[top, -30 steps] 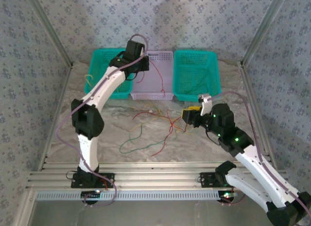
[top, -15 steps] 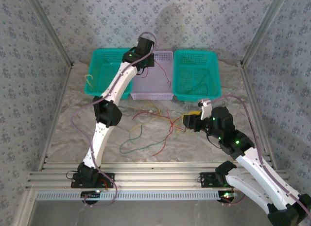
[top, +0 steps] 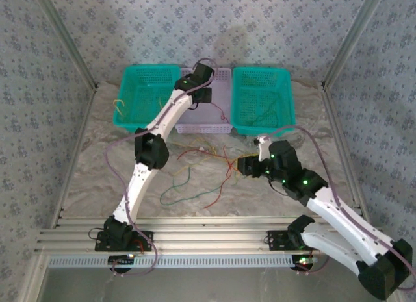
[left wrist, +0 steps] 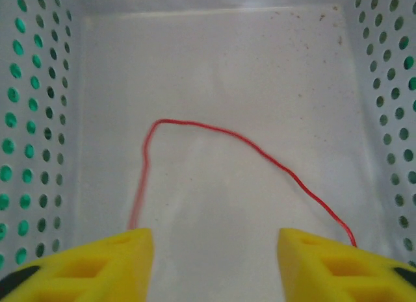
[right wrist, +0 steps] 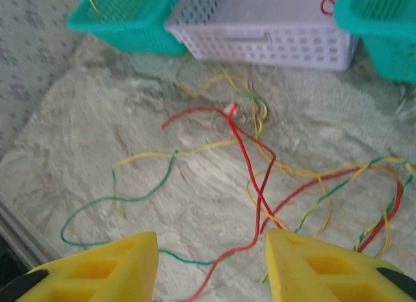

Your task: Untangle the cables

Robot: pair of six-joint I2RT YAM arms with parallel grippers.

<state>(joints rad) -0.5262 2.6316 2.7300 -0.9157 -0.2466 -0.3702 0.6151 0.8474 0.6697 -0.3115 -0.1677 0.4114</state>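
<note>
Both open: left gripper [left wrist: 214,247] over a thin red cable [left wrist: 214,130] in the far-edge white perforated plastic basket [left wrist: 45,120], right gripper [right wrist: 211,253] over tangled red-green-yellow cables [right wrist: 260,185].

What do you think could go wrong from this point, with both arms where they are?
1. The left gripper is open over the red cable in the white basket. The cable's ends run toward its fingers, so pulling away might snag it and drag it out.
2. The right gripper is open above the tangled cables, where red, yellow and green strands cross. Closing there may pinch several at once.
</note>
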